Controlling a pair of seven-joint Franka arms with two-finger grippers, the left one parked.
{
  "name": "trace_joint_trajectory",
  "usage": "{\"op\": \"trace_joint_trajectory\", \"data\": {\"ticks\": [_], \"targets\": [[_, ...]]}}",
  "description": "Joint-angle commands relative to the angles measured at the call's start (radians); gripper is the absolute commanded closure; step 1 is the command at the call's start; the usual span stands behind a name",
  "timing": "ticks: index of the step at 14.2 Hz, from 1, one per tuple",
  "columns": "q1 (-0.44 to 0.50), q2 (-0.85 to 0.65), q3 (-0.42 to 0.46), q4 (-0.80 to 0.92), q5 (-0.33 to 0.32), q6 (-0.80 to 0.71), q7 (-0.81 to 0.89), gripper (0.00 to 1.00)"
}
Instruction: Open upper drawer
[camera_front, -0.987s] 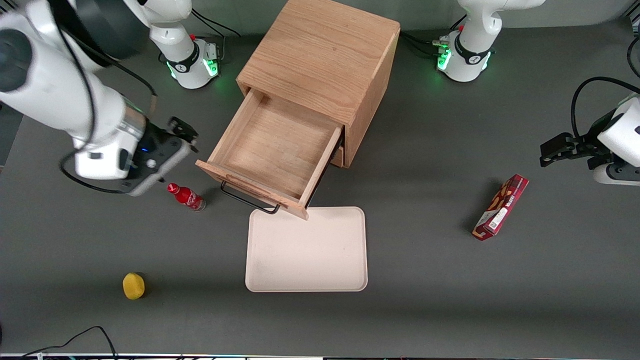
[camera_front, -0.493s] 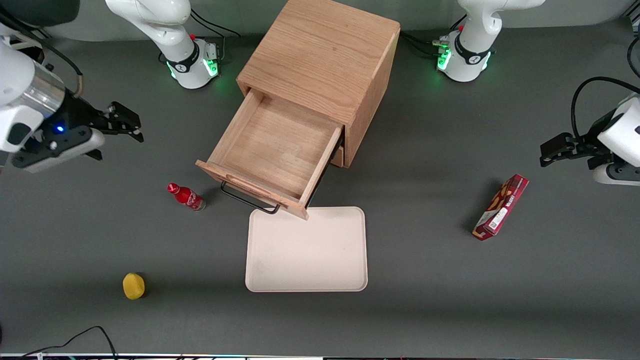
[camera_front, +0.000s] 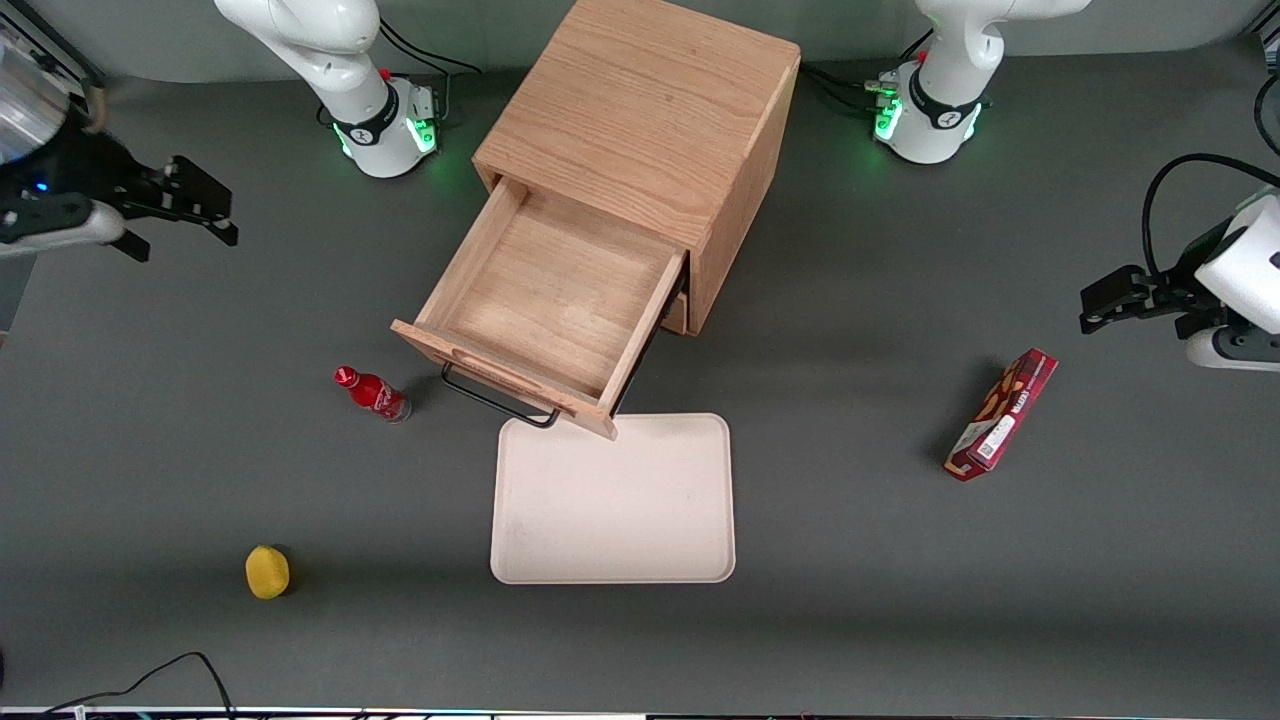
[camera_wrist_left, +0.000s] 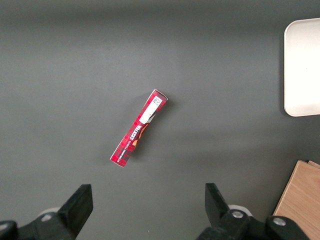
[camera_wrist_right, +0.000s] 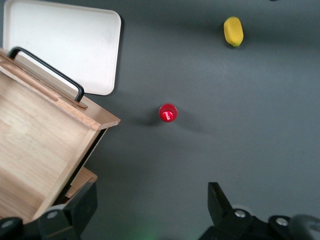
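The oak cabinet (camera_front: 640, 100) stands at the middle of the table, far from the front camera. Its upper drawer (camera_front: 560, 300) is pulled well out, and its wide shallow inside shows bare wood. The black wire handle (camera_front: 497, 402) hangs at the drawer front, just above the tray's edge. My gripper (camera_front: 200, 205) is open and holds nothing, off toward the working arm's end of the table and well apart from the drawer. In the right wrist view the gripper (camera_wrist_right: 152, 202) is spread over bare tabletop, with the upper drawer (camera_wrist_right: 35, 135) and its handle (camera_wrist_right: 47, 72) beside it.
A cream tray (camera_front: 612, 498) lies in front of the drawer, nearer the camera. A small red bottle (camera_front: 372, 393) stands beside the drawer front. A yellow object (camera_front: 267, 571) lies near the table's front edge. A red box (camera_front: 1002, 414) lies toward the parked arm's end. A sliver of the lower drawer (camera_front: 678, 312) shows under the upper one.
My gripper has drawn away from the drawer front, toward the working arm's end of the table and farther from the camera. The drawer has stayed pulled out.
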Motion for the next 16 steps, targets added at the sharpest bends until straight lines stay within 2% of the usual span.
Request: {"op": "trace_joint_trajectory", "data": {"ticks": [1,3,5,6,7,8,9,12,13,16], "targets": [[-0.057,-0.041,0.000,-0.045,0.047,0.014,0.010,0.01],[-0.057,-0.027,0.004,-0.041,0.036,0.014,0.013,0.06],[-0.057,-0.011,0.007,-0.036,0.035,0.014,0.011,0.04],[-0.052,-0.011,0.007,-0.034,0.034,0.014,0.011,0.00],[-0.039,-0.003,0.007,-0.028,0.015,0.014,0.011,0.00],[0.028,0.011,-0.018,-0.021,-0.045,0.009,0.013,0.00],[0.126,0.034,-0.099,0.004,-0.097,0.008,0.019,0.00],[0.393,0.072,-0.362,0.062,-0.104,-0.035,0.019,0.00],[0.443,0.071,-0.414,0.065,-0.102,-0.037,0.019,0.00],[0.451,0.072,-0.425,0.072,-0.091,-0.051,0.028,0.00]]}}
